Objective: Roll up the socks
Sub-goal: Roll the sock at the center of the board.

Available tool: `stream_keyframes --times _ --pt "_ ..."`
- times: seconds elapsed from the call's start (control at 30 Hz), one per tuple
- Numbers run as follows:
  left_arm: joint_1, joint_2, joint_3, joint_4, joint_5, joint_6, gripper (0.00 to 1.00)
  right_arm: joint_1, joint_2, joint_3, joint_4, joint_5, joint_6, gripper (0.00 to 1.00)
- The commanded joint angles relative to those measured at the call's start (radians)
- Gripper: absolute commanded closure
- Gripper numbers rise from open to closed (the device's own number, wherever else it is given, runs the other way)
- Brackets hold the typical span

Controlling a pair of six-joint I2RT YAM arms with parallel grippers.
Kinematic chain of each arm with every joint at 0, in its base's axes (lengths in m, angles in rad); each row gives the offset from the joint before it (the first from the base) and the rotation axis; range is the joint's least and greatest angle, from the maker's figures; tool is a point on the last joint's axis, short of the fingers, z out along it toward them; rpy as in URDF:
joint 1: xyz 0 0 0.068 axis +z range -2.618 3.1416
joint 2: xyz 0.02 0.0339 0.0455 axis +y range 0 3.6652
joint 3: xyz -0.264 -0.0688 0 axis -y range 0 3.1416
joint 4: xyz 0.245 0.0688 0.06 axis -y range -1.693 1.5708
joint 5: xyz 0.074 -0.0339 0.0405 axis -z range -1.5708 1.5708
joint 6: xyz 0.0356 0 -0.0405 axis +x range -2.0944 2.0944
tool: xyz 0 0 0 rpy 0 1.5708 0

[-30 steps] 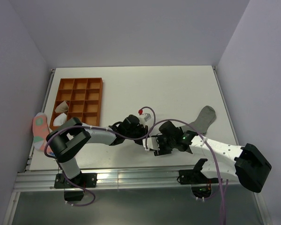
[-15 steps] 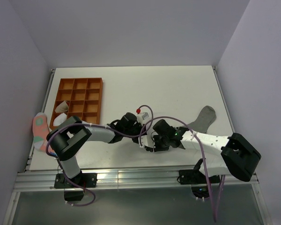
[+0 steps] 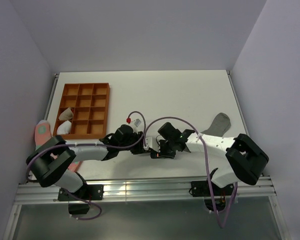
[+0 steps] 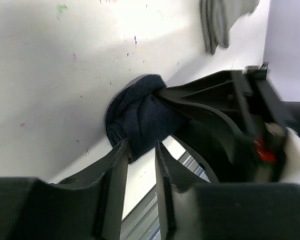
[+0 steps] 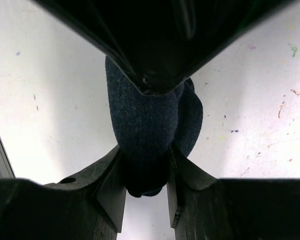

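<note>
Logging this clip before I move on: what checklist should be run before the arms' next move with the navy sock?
1. Clamp of right gripper on navy sock: ok, cloth pinched between its fingers.
2. Jaws of left gripper apart: ok.
3. Release of navy sock by left gripper: cannot tell, the sock's edge sits at the jaw tips.
4. Shape of navy sock: ok, bunched into a lump.
5. Roll of grey sock: not ok, it lies flat on the table.
</note>
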Motion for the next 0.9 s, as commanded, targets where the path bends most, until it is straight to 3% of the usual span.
stream_keyframes --times 0.0,0.23,0.33,0.63,0.87 --pt "0.0 -0.104 -0.031 0.008 -0.14 -0.103 0.66 -0.015 0.042 0.017 -0.016 0.031 0.086 0.78" --pt "-0.025 -0.37 -0.128 -0.062 -0.358 -0.208 0.58 -0.062 0.088 0.106 -0.043 0.002 0.178 0.79" --pt "-0.077 -0.394 -0.156 -0.061 -0.457 -0.268 0.57 -0.115 0.122 0.173 -0.077 -0.038 0.208 0.8" --pt "-0.194 -0.231 -0.16 0.141 -0.671 -0.452 0.48 -0.125 0.16 0.275 -0.102 -0.105 0.3 0.81" --pt "-0.208 -0.062 -0.128 0.324 -0.712 -0.528 0.45 -0.125 0.171 0.293 -0.122 -0.119 0.326 0.82"
